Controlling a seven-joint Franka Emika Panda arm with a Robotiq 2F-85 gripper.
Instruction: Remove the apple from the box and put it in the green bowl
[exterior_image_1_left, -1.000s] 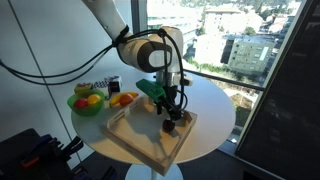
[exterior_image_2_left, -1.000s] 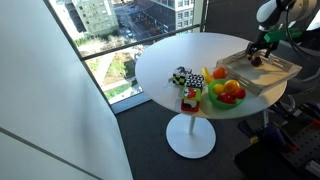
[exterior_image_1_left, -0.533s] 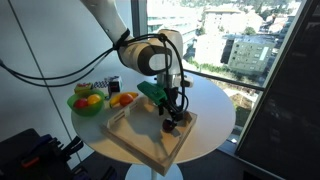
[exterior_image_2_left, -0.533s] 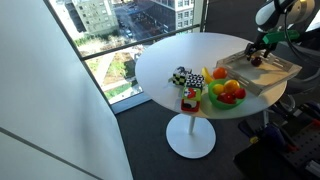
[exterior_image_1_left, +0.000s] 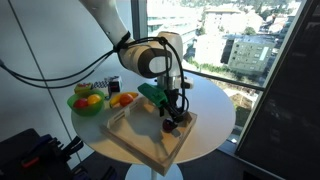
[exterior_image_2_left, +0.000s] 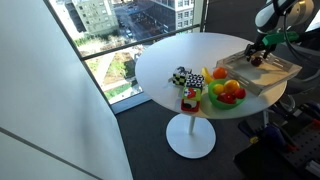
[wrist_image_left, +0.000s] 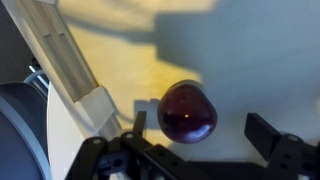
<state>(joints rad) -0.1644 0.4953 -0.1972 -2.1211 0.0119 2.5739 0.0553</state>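
Inside the box (exterior_image_1_left: 140, 145) | claw (wrist_image_left: 200, 130) is hanging with fingers spread apart | apple (wrist_image_left: 187, 111) is lying between them, nearer one finger, ungripped.

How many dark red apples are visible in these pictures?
1. The apple lies on the floor of the wooden box, between the open fingers. Red fruit in the green bowl is too small to identify.
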